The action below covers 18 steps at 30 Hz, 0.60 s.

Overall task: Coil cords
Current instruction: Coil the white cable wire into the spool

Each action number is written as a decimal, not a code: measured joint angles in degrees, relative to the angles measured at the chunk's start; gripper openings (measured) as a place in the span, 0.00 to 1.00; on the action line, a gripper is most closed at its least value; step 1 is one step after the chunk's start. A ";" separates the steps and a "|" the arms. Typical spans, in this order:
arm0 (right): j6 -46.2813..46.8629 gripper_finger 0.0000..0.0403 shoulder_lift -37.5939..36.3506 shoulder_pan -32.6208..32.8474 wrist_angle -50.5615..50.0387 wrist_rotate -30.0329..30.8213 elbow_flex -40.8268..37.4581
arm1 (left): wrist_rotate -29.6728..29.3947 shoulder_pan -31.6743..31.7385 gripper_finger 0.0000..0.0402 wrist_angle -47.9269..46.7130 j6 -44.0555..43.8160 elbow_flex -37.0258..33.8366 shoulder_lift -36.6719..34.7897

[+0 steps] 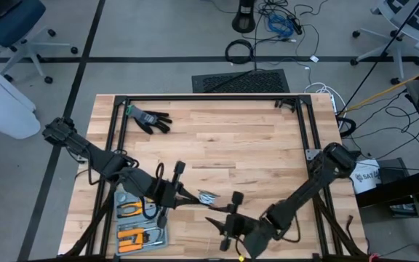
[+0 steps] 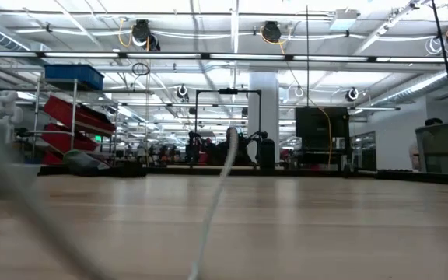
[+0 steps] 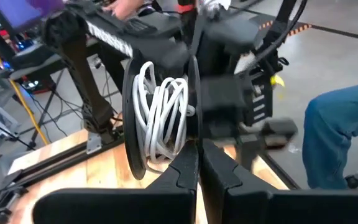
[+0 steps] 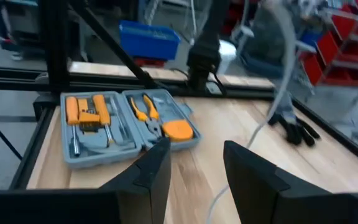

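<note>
Toward six o'clock on the table, the left gripper [image 3: 197, 171] has its jaws clamped on a black round spool wound with thin white cord [image 3: 163, 115]. At its three o'clock, the right gripper [image 4: 194, 168], jaws apart and empty, is nearest the loose white cord tail [image 4: 272, 112], which trails lengthwise past those jaws.
</note>
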 joint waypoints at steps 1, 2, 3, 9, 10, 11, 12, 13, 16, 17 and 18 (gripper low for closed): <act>-2.93 0.33 0.49 -0.59 4.80 -0.74 -1.68 | 0.00 0.26 0.02 0.04 0.02 0.00 -0.19; -5.08 0.33 0.96 -1.10 9.10 -1.11 -3.04 | -0.02 0.44 0.02 -0.17 0.02 0.00 -0.33; -6.68 0.33 1.33 -1.55 12.47 -1.10 -4.43 | -0.02 0.72 0.02 -0.50 -0.02 0.00 -0.46; -9.73 0.33 1.90 -4.45 21.58 -1.14 -8.99 | -0.22 1.84 0.02 -3.36 -0.42 0.00 -0.78; -9.81 0.33 1.90 -5.08 21.57 -1.34 -9.22 | -0.24 2.04 0.02 -3.29 -0.42 0.00 -0.78; -9.95 0.33 1.90 -5.76 21.61 -2.38 -9.34 | -0.24 2.25 0.02 -3.27 -0.42 0.00 -0.80; -10.29 0.33 1.90 -6.41 21.86 -3.50 -9.36 | -0.26 2.46 0.02 -3.26 -0.42 0.00 -0.80; -10.67 0.33 1.90 -7.11 22.24 -5.18 -9.36 | -0.26 2.63 0.02 -3.13 -0.42 0.00 -0.80; -11.68 0.33 1.90 -9.23 23.08 -11.35 -9.36 | -0.31 2.75 0.02 -2.85 -0.46 0.00 -0.80; -11.85 0.33 1.92 -9.74 23.43 -12.51 -9.36 | -0.31 2.74 0.02 -2.78 -0.46 0.00 -0.80; -11.94 0.33 1.92 -10.13 23.99 -12.81 -9.36 | -0.33 2.70 0.02 -2.78 -0.46 0.00 -0.80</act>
